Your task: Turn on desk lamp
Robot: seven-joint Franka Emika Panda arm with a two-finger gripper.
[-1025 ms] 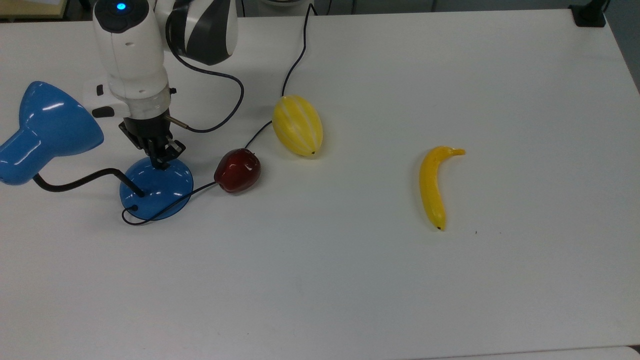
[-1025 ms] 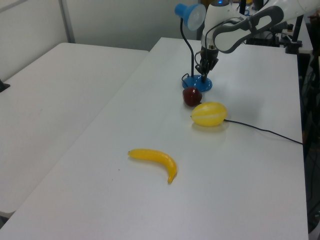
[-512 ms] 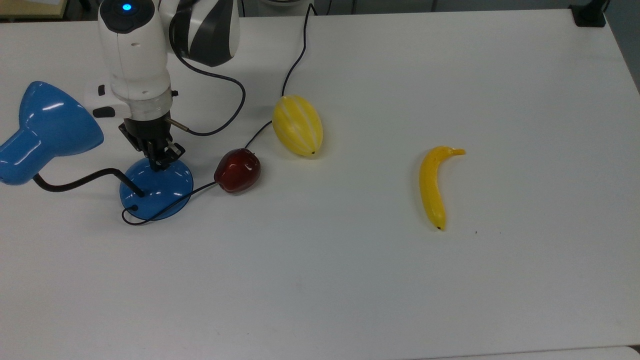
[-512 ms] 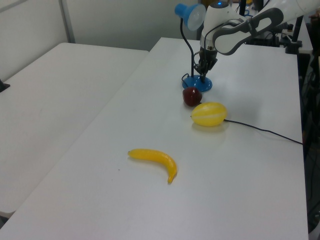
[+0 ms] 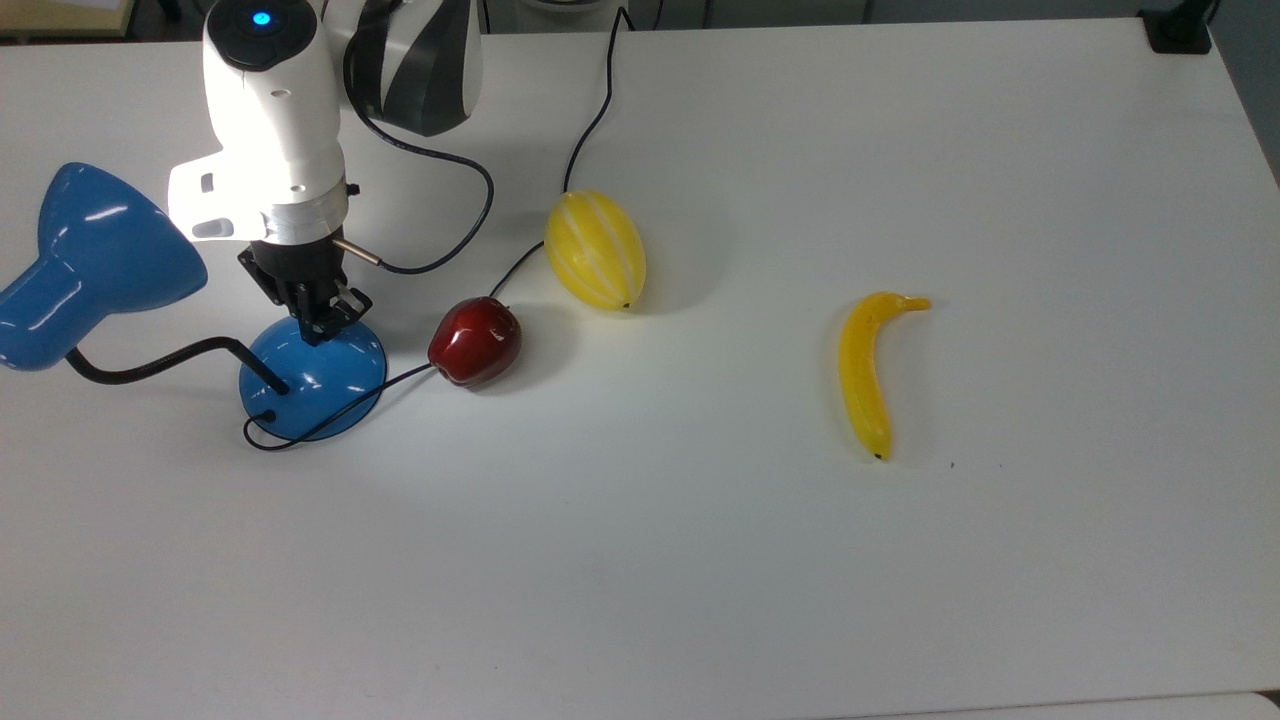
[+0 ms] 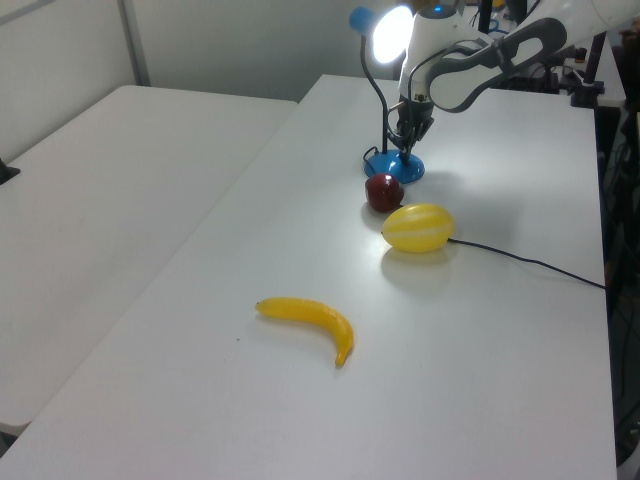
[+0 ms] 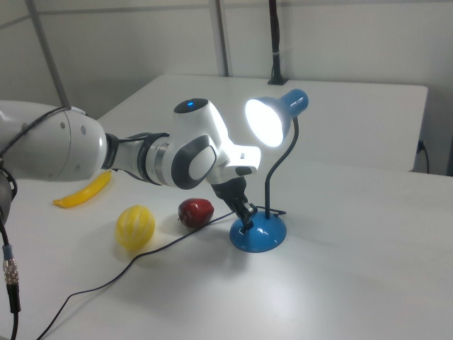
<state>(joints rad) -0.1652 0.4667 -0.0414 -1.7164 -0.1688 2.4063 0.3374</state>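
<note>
The desk lamp is lit: its blue cone shade [image 7: 274,117] glows bright white and throws light over the table. In the top view the shade [image 5: 95,255] sits at the far left, joined by the black gooseneck [image 5: 160,362] to the round blue base [image 5: 318,384]. My gripper [image 5: 322,325] is shut, pointing down, with its tips at the far side of the base's dome. In the right view the gripper [image 7: 245,215] is at the top of the base [image 7: 260,235]. The left view shows the gripper [image 6: 407,144] just above the base [image 6: 406,170].
A red apple [image 5: 476,340] lies right of the base, on the lamp's thin black cord [image 5: 590,110]. A yellow striped melon [image 5: 595,250] is beyond it. A banana [image 5: 868,370] lies further to the top view's right.
The lamp has come on, with light and shadows now falling across the table. My gripper has kept its place at the base and stays shut.
</note>
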